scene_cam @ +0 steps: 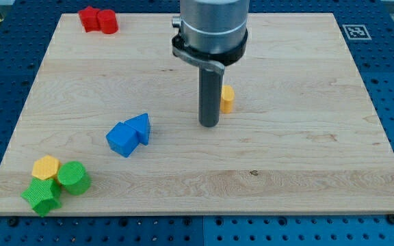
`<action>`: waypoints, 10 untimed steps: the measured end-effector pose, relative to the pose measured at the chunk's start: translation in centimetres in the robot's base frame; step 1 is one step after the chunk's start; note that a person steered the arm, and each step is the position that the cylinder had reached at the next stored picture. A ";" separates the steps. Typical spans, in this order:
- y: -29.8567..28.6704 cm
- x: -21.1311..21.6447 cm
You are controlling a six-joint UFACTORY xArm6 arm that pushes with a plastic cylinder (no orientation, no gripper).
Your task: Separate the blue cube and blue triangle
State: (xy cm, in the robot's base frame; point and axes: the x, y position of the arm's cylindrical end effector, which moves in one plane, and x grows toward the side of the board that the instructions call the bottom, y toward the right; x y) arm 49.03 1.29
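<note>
The blue cube (121, 139) sits left of the board's middle. The blue triangle (141, 127) touches its upper right side. My tip (209, 125) stands on the board well to the right of the blue pair, about a hundred pixels from the triangle. A yellow block (228, 98) is just up and right of the rod, partly hidden behind it.
Two red blocks (98, 19) touch each other at the view's top left. At the bottom left a yellow block (46, 167) and two green blocks (73, 178) (42, 196) cluster near the wooden board's (306, 157) corner. A marker tag (355, 31) lies off the top right.
</note>
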 end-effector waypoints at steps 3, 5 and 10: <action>-3.9 8.6; -5.0 6.8; -16.6 4.8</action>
State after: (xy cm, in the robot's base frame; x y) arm 53.83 -15.26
